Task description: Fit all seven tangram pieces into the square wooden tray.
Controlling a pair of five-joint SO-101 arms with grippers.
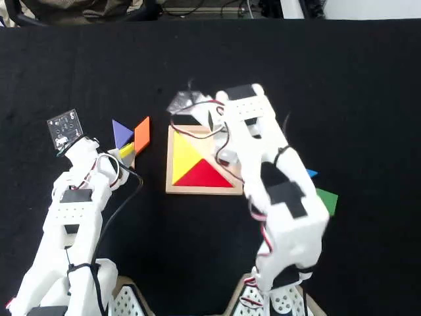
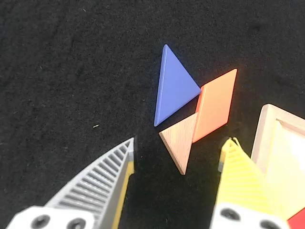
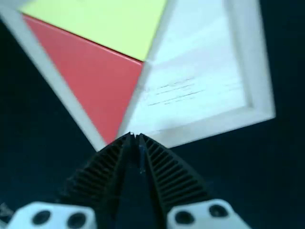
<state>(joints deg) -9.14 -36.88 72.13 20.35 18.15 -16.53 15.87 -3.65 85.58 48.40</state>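
While the square wooden tray (image 1: 197, 190) holds just a yellow triangle (image 1: 183, 155) and a red triangle (image 1: 205, 175), the right gripper (image 3: 134, 138) sits pinched shut and empty over its rim. Nearer the loose pieces, the left gripper (image 2: 181, 140) gapes wide over a bare-wood triangle (image 2: 181, 148), its long edge pressed against the orange parallelogram (image 2: 215, 105), blue triangle (image 2: 175, 86) beyond; open black cloth (image 2: 71, 71) lies on the side away from the tray.

**Covered and cut off**

The right arm (image 1: 283, 197) covers part of the wooden tray (image 1: 197, 190); a green piece (image 1: 327, 199) and a light-blue piece (image 1: 311, 173) show only partly beside it; the yellow triangle (image 3: 95, 19) runs off the right wrist view's edge.
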